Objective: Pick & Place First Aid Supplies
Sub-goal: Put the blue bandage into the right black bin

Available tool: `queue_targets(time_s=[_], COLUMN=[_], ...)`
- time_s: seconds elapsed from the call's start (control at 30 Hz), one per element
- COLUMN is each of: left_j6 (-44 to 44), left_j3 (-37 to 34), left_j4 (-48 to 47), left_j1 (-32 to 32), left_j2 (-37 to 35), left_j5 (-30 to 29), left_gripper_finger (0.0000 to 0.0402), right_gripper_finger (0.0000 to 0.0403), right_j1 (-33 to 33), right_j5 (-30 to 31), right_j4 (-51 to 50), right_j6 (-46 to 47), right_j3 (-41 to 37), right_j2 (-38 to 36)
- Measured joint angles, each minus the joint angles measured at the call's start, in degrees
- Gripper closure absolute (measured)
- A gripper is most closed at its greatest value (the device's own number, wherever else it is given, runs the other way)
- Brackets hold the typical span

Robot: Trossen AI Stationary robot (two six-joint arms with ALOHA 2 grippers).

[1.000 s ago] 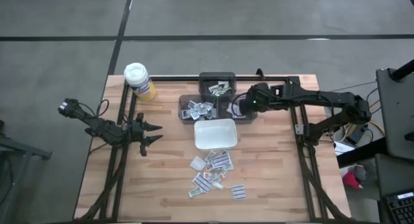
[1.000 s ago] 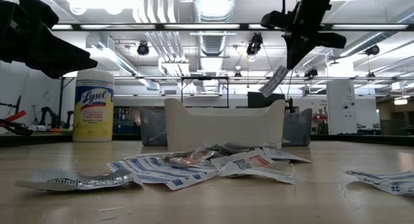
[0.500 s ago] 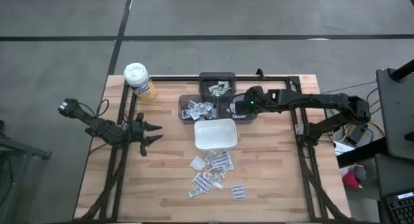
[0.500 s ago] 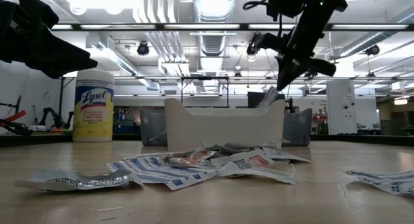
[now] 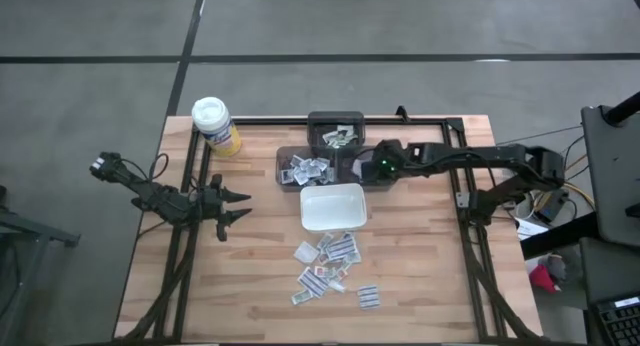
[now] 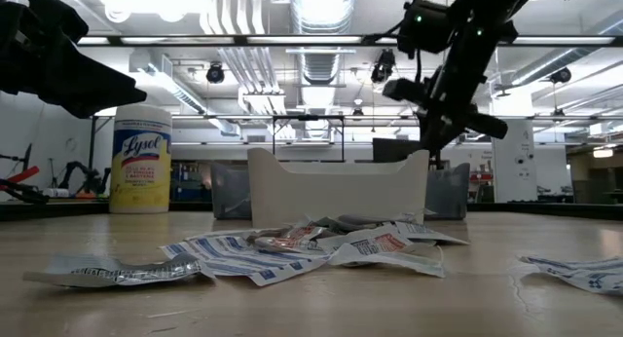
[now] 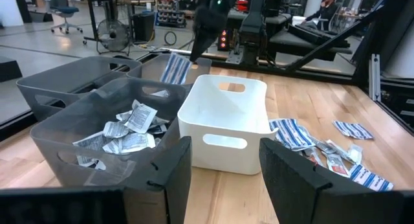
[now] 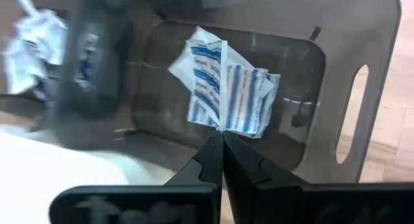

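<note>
Wooden table point(image 5: 250, 266) on a grey concrete floor, workshop w/ ceiling lights behind.

High view: yellow canister point(image 5: 214, 124) at the far left corner. Three grey bins in a cluster: one at the far edge point(image 5: 335, 132), one w/ packets point(image 5: 303, 168), one under the right gripper point(image 5: 362, 172). White dish point(image 5: 333, 207) just nearer than the bins. Loose pile of first aid packets point(image 5: 327, 265) on the bare wood nearer still. Left gripper point(image 5: 240, 206) hangs off to the left side, well apart from everything, waiting. Right arm reaches across from the right, its claw over the bin beside the white dish.

Low view: pile of packets in front of the dish; right gripper point(image 6: 435, 132) hangs above the dish's far right corner, pointing down behind it.

Left wrist view: left fingers point(image 7: 171, 169) stand apart w/ nothing between them. A blue-striped packet point(image 7: 174, 69) dangles from the other arm over the far bin.

Right wrist view: right gripper point(image 8: 222, 138) is pinched tight on the edge of that striped packet point(image 8: 228, 94), which hangs over packets already on the bin's floor point(image 8: 294, 107).

Step, as I judge it: placing — packet carried, now at drop-off. Next move prob. calls for a small descent, then letting the jaws part so the packet falls inside the bin walls, not on the rim. After that, back to the pile; plenty left there.
</note>
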Motion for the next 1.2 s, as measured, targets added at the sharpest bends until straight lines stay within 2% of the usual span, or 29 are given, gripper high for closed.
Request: queue_targets(time_s=[0.4,0.67,1.0,1.2], left_j6=[0.0,0.0,0.3,0.3], left_j3=[0.0,0.0,0.0,0.0], left_j4=[0.0,0.0,0.0,0.0], left_j1=[0.0,0.0,0.0,0.0], left_j2=[0.0,0.0,0.0,0.0], left_j5=[0.0,0.0,-1.5,-1.5], left_gripper_finger=[0.0225,0.0225,0.0225,0.0225], right_gripper_finger=[0.0394,0.0391,0.0323,0.0308], right_j1=[-1.1,-1.8,-2.4,-1.9], right_j5=[-0.1,-0.1,-0.1,-2.5], right_j4=[0.0,-0.1,0.0,-0.1], right_j6=[-4.8,-8.6,-9.1,-11.5], right_j3=[1.5,1.9,1.9,3.8], right_j2=[7.2,7.3,6.5,4.6])
